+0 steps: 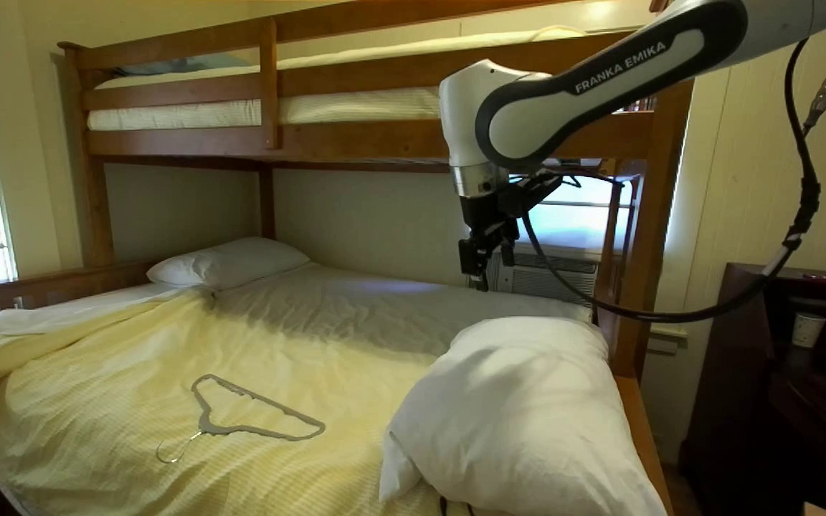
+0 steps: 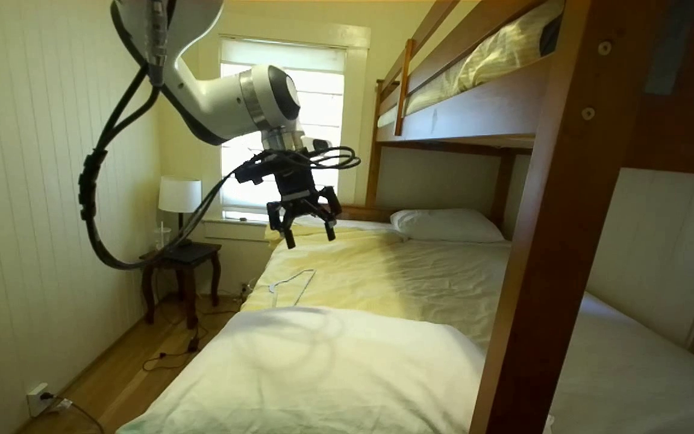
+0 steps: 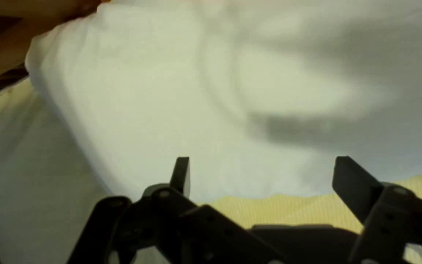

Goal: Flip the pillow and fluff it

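The large plump white pillow [image 1: 520,408] lies on the bed at the near end by the wooden bed frame. It also shows in an exterior view [image 2: 323,367] and fills much of the wrist view [image 3: 141,95]. Its case is wrinkled, and cable and arm shadows fall on it. My gripper [image 1: 495,272] points down and hangs in the air above the bed, apart from the pillow. In an exterior view its fingers [image 2: 309,240] are spread with nothing between them. In the wrist view the open fingertips [image 3: 262,161] stand over the pillow's edge, where yellow bedding shows.
A grey hanger [image 1: 211,428] lies on the yellow blanket [image 1: 112,387]. A smaller, flatter white pillow [image 1: 241,261] lies at the far end. The upper bunk rail [image 1: 355,140] and a wooden post [image 2: 552,241] stand close by. A lamp [image 2: 179,194] stands on a side table [image 2: 193,256].
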{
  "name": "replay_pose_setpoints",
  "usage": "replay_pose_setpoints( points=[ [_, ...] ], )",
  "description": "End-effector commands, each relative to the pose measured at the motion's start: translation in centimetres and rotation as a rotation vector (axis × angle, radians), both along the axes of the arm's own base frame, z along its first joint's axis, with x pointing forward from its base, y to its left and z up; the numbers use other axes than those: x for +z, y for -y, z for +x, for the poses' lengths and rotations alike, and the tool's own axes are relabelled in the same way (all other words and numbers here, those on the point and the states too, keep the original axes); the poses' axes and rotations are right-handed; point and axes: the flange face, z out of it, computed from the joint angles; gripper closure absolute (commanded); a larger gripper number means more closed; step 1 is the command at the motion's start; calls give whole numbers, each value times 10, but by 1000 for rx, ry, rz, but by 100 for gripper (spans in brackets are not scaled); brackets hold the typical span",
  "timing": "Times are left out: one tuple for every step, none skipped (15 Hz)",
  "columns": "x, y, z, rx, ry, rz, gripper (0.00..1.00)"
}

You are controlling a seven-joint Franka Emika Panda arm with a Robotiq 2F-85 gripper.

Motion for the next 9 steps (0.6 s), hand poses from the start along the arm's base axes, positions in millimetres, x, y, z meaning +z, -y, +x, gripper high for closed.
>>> replay_pose_setpoints(
  points=[
    [14, -3, -16, -42, -181, 90, 0],
    [21, -1, -25, -52, -230, 113, 0],
    [26, 3, -37, -71, -284, 128, 0],
    [30, 7, -51, -93, -341, 138, 0],
    [35, 10, -70, -108, -397, 154, 0],
    [39, 11, -90, -120, -454, 171, 0],
    [42, 13, -108, -135, -511, 193, 0],
    [42, 17, -128, -167, -563, 217, 0],
    [33, 26, -147, -165, -516, 180, 0]
  ],
)
